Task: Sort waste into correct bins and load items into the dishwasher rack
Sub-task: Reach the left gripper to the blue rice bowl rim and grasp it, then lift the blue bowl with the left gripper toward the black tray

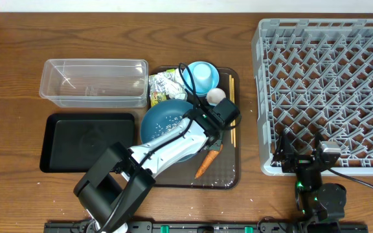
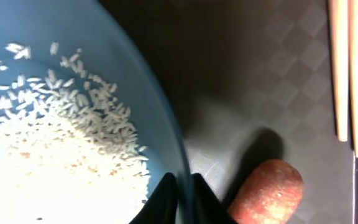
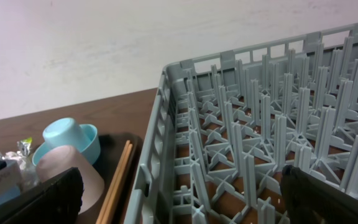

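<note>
Currently, overhead: one dark-blue bowl on brown tray is being pinched at its right rim by left gripper, one carrot just beside | left wrist: rim judged stiff, slick; loose rice inside, likely to be spilled if tipped; two chopsticks | right wrist: right gripper is being held agape, empty, near rack.

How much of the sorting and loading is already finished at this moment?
Done: nothing yet; the clear tub, black tray and rack look empty. In hand: the left gripper pinches the rim of the dark-blue bowl, rice inside. Remaining: carrot, wrapper, chopsticks and light-blue bowl on the brown tray; the right gripper stands open.
</note>
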`<state>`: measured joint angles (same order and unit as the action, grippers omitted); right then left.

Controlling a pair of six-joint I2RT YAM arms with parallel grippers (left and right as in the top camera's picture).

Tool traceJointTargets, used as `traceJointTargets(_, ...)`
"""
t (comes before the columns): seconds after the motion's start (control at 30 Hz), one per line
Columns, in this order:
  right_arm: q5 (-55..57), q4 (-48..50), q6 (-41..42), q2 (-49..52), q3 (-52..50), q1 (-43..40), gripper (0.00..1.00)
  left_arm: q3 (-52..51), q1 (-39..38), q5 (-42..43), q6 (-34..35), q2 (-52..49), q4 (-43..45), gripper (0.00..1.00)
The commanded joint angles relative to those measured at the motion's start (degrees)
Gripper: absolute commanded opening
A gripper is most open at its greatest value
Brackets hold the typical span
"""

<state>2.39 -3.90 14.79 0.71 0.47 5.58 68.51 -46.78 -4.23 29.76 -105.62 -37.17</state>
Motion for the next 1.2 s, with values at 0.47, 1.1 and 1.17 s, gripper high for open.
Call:
traceJointTargets(0.47,0.6,-0.1,-0.7,-0.2,-0.2,0.5,0.99,-0.2,0.3,-0.8,-0.1,8.5,-0.9,0.06)
traceJointTargets(1.1,0.6,-0.1,-0.7,-0.2,-0.2,0.5,0.99,-0.2,0.3,-2.9,-0.1,15.0,-5.6,0.06)
traceJointTargets(1.17,0.6,-0.1,-0.7,-0.2,-0.2,0.5,0.99,-0.1,0.3,-2.9,-0.1,15.0,-5.7,0.06)
